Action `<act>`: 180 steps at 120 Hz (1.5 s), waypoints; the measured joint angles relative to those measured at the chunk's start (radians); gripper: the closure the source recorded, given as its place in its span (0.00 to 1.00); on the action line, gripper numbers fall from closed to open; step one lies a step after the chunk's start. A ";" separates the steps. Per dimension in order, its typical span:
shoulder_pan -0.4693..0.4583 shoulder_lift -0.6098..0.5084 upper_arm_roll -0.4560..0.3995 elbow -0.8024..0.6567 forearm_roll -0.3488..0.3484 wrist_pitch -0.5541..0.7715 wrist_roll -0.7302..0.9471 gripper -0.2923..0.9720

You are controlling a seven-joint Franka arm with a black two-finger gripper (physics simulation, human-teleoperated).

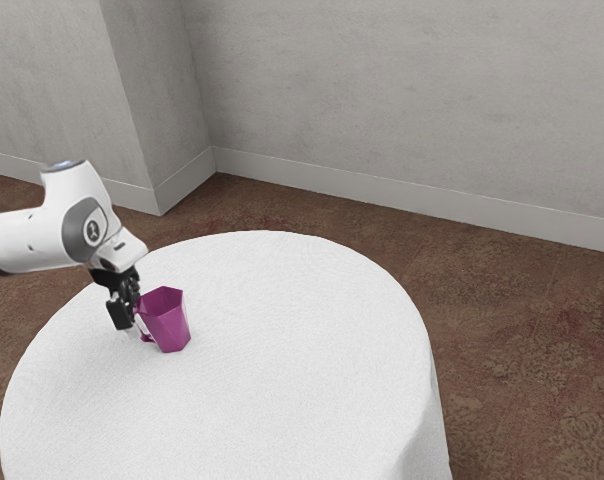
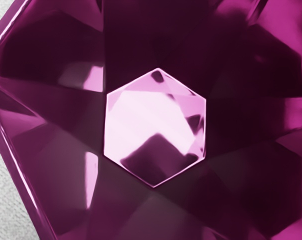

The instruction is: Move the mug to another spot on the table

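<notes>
A glossy purple mug (image 1: 166,320) with faceted sides stands on the round white table (image 1: 292,370), toward the exterior view's left. It leans a little. My black gripper (image 1: 123,317) comes down at the mug's left side, by its rim and small handle, and is shut on that edge. The wrist view looks straight down into the mug (image 2: 156,125), onto its pale hexagonal bottom. A sliver of white tablecloth (image 2: 3,170) shows beside the mug's rim.
The tablecloth stretches bare to the exterior view's right and toward the front. The table's rim curves close behind my arm on the left. Brown carpet and grey walls surround the table.
</notes>
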 joint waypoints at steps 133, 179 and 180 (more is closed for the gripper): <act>-0.012 -0.025 -0.018 0.005 -0.271 0.166 0.029 0.78; -0.014 -0.126 -0.145 -0.134 -0.566 0.235 0.027 0.84; -0.013 -0.130 -0.148 -0.144 -0.572 0.237 0.027 0.84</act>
